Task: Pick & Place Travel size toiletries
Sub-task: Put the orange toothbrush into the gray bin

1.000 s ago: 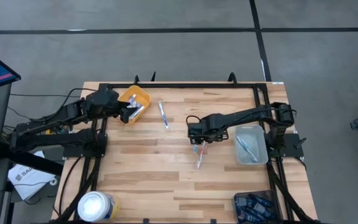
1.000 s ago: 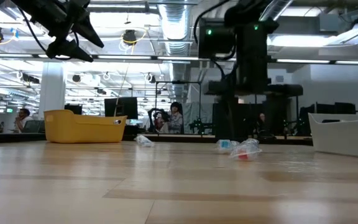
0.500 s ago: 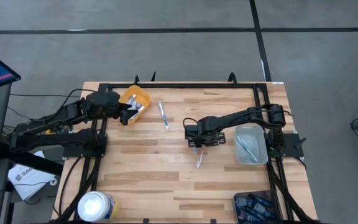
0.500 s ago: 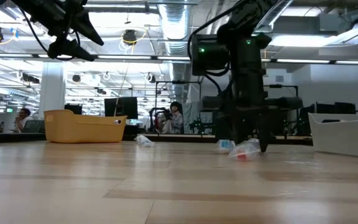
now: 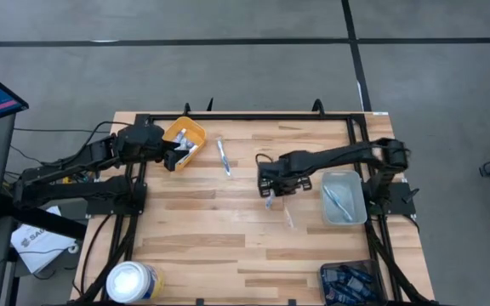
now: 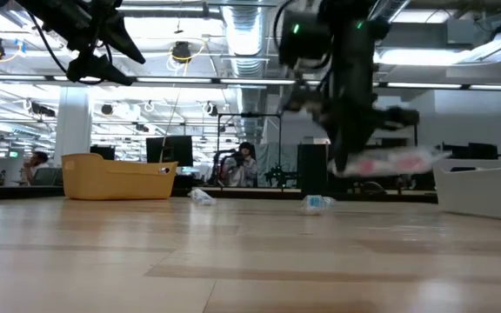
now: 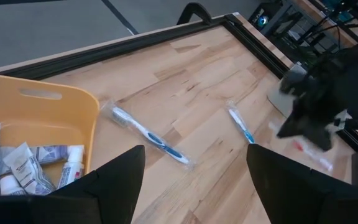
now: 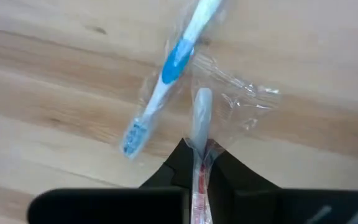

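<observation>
My right gripper [image 5: 268,192] hangs mid-table, shut on a red-and-white toothbrush in clear wrap [image 8: 201,118], which is raised off the wood [image 6: 381,161]. Under it a blue wrapped toothbrush [image 8: 163,81] lies flat on the table [image 5: 289,218]. Another blue toothbrush [image 5: 224,158] lies flat near the yellow bin [image 5: 187,132], which holds small white tubes [image 7: 17,165]. My left gripper [image 7: 194,186] hovers open over the bin's near left side, touching nothing. My right gripper pinches the wrapped red toothbrush between its two fingers, on the red-printed part [image 8: 199,177] of its length. The fingers come from above, pointing down. The toothbrush sticks out sideways from the fingers, about level and clear of the table [image 6: 390,162].
A clear tray [image 5: 344,197] with pale sticks sits right of my right gripper. A white round tub [image 5: 132,281] stands at the near left edge, a dark box [image 5: 352,284] at the near right corner. Black frame rails [image 5: 245,116] border the table.
My right gripper has dropped to the table, shut on the wrapped red toothbrush and risen again, lifting it clear. The blue wrapped toothbrush stays on the wood, in about the same place.
</observation>
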Available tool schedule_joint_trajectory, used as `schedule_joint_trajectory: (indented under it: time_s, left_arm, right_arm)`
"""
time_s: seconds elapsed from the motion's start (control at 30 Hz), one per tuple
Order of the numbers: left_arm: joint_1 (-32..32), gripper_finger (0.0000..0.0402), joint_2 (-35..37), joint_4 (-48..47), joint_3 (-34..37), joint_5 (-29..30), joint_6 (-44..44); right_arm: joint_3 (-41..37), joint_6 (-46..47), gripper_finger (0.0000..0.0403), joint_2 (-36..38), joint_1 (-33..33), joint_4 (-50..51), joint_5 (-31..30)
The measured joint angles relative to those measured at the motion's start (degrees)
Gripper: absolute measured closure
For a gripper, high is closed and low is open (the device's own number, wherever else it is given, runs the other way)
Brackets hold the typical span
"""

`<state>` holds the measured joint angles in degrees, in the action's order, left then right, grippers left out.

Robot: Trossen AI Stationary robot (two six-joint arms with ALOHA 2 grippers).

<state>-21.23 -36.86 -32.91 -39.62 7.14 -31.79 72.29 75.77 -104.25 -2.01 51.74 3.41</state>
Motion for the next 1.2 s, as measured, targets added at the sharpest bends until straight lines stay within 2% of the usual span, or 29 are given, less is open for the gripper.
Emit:
schedule_joint_trajectory:
  time_s: [0.13,0.27,0.37,0.47,0.6,0.73,0.93,1.2]
  left_arm:
    - [0.00,0.0123,0.00,0.04,0.00,0.02,0.00]
    - [0.00,0.0123,0.00,0.35,0.00,0.04,0.00]
    - [0.00,0.0123,0.02,0.44,0.00,0.06,0.00]
    - [0.00,0.0123,0.02,0.46,0.00,0.07,0.00]
    - [0.00,0.0123,0.01,0.52,0.00,0.41,0.00]
    - [0.00,0.0123,0.02,0.55,0.00,0.46,0.00]
    - [0.00,0.0123,0.01,0.76,0.00,0.48,0.00]
    - [0.00,0.0123,0.01,0.90,0.00,0.50,0.00]
  right_arm:
    - [-0.02,-1.64,0.0385,7.90,-0.71,4.17,-4.26]
    - [0.09,-3.74,0.0387,15.35,-1.38,12.62,-9.02]
    - [0.09,-6.16,0.0395,18.91,-1.30,21.15,-13.89]
    - [0.07,-6.16,0.0388,21.18,-1.13,29.78,-15.67]
    - [-2.05,-6.29,0.0387,23.60,-1.14,36.00,-18.71]
    - [-7.20,-6.02,0.0394,24.96,-0.61,36.12,-21.43]
    - [-15.49,-4.04,0.0384,25.01,2.07,32.61,-21.43]
    - [-19.91,-4.17,0.0374,24.15,5.30,28.72,-20.73]
